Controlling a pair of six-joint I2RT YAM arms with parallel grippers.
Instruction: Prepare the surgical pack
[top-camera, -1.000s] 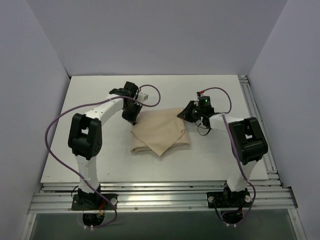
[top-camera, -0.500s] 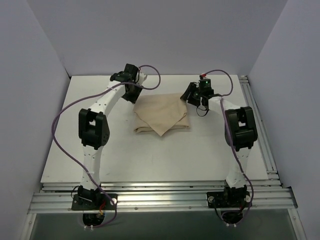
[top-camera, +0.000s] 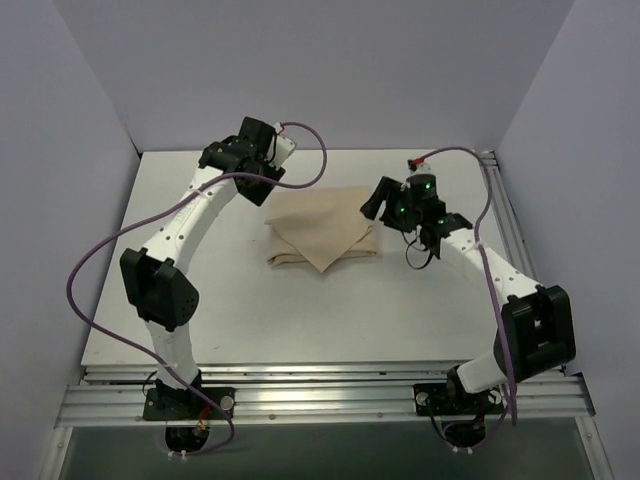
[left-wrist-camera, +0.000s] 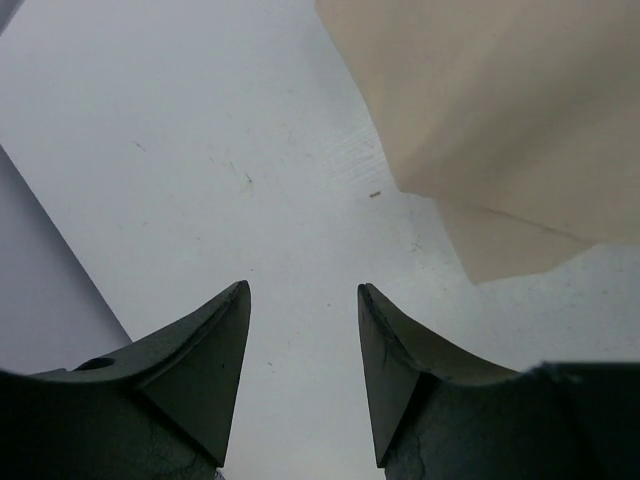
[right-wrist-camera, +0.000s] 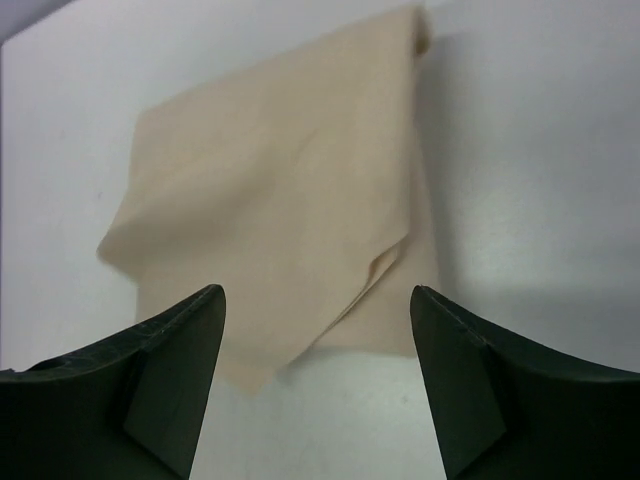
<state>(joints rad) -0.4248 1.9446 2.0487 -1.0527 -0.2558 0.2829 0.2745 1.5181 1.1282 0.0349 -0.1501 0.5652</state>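
Tan-beige cloth, folded into the flat bundle of the surgical pack (top-camera: 322, 235), is shown lying on the white surface (top-camera: 200, 300) toward its far middle, one folded corner pointing to the near edge. The left hand (left-wrist-camera: 300, 295) is held over bare surface just beside the pack's far left corner, its dark jaws parted with nothing between them. The right hand (right-wrist-camera: 315, 295) is poised at the pack's right side, its jaws spread wide and empty, the cloth seen below and beyond them. Both hands are seen apart from the cloth. Purple cables (top-camera: 75, 285) are looped along the white arms (top-camera: 190, 215).
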